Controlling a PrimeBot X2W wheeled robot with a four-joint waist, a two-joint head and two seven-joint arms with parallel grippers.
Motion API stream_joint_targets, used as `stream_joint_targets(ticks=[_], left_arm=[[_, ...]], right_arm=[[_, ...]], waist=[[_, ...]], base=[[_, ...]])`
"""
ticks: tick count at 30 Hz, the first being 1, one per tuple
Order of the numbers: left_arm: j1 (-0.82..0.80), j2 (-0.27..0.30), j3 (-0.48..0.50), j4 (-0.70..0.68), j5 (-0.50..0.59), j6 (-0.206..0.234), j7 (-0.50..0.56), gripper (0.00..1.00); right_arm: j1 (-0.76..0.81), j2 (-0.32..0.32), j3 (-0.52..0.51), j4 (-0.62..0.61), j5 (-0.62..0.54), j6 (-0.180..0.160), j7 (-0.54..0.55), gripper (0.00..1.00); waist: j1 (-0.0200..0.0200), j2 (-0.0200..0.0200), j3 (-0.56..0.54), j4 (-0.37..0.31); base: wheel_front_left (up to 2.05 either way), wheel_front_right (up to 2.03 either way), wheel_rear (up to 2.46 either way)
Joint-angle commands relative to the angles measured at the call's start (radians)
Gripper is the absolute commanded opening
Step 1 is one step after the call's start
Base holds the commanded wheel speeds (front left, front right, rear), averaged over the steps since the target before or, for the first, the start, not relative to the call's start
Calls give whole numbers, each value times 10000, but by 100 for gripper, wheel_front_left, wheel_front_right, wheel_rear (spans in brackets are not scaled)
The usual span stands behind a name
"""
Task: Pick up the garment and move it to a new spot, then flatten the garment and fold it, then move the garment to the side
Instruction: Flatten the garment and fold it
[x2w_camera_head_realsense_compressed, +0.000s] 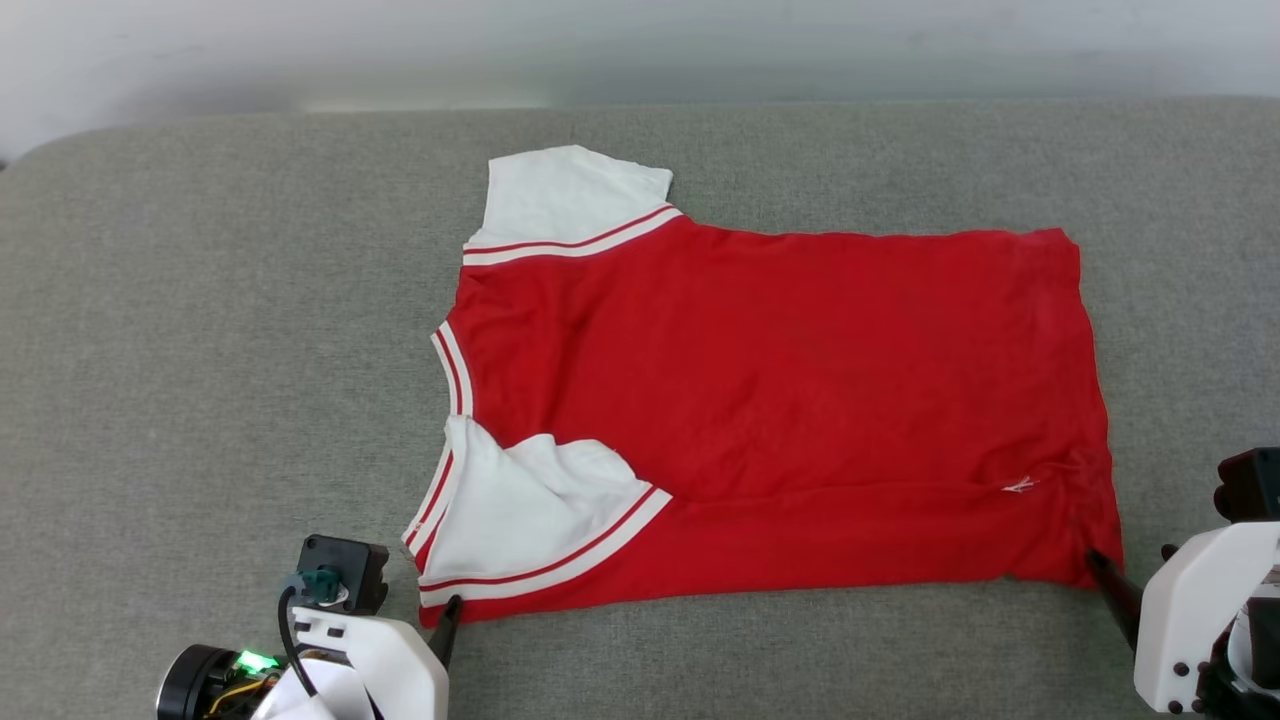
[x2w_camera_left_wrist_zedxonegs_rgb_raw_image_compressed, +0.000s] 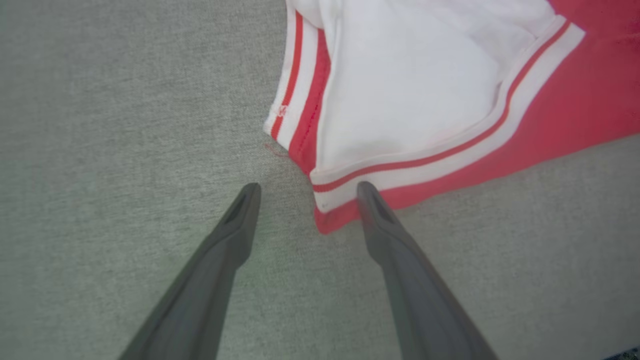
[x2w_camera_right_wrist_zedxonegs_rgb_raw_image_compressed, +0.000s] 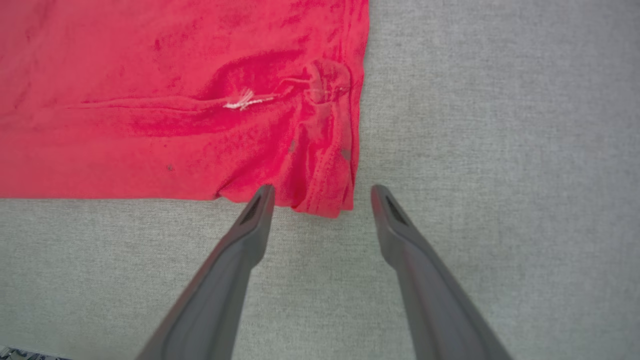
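From my head view, the red jersey T-shirt with white short sleeves and red-and-white striped trim (x2w_camera_head_realsense_compressed: 780, 400) lay flat on the grey woven cushion surface (x2w_camera_head_realsense_compressed: 200, 350). Its long axis ran crosswise in front of me, collar toward my left gripper (x2w_camera_head_realsense_compressed: 447, 625) and hem toward my right gripper (x2w_camera_head_realsense_compressed: 1108, 585). The shirt's near long edge sat just beyond both sets of fingertips. Each arm was therefore nearest its own corner, the left at the shoulder end and the right at the hem end. The near sleeve was folded in over the red body, while the far sleeve stuck out away from me.

In my left wrist view, my left gripper (x2w_camera_left_wrist_zedxonegs_rgb_raw_image_compressed: 305, 190) had its jaws spread wide and held nothing. The T-shirt (x2w_camera_left_wrist_zedxonegs_rgb_raw_image_compressed: 410, 100) lay ahead and to the right of them. Its striped near corner poked into the gap, and my right-hand fingertip (x2w_camera_left_wrist_zedxonegs_rgb_raw_image_compressed: 367, 192) appeared to be at the cloth's edge. The other fingertip was over bare cushion.

In my right wrist view, my right gripper (x2w_camera_right_wrist_zedxonegs_rgb_raw_image_compressed: 322, 192) was likewise spread and empty. The T-shirt (x2w_camera_right_wrist_zedxonegs_rgb_raw_image_compressed: 175, 100) stretched ahead and off to the left. Its bunched hem corner sat just ahead of the gap, nearer my right-hand fingertip.

I judged that both corners were lined up for a short push forward and a pinch.
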Motion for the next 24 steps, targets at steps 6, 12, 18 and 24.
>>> stream_joint_targets(ticks=[6,12,18,24], left_arm=[[-101,-157,0,648,-269,-170,1,100],[-115,-432,-385,1558,-539,-496,380,65],[-119,-645,-617,1929,-732,-959,266,0],[-329,-557,-443,1358,-457,-902,-279,0]], right_arm=[[-112,-19,54,-111,24,-3,-73,100],[-182,-39,118,-202,9,-3,-93,100],[-100,-184,161,-327,40,-3,-39,100],[-58,-244,25,-175,-176,-3,-51,100]], waist=[[1,0,342,-177],[1,0,610,-243],[1,0,481,-171],[1,0,205,42]], base=[[0,0,0],[0,0,0],[0,0,0],[0,0,0]])
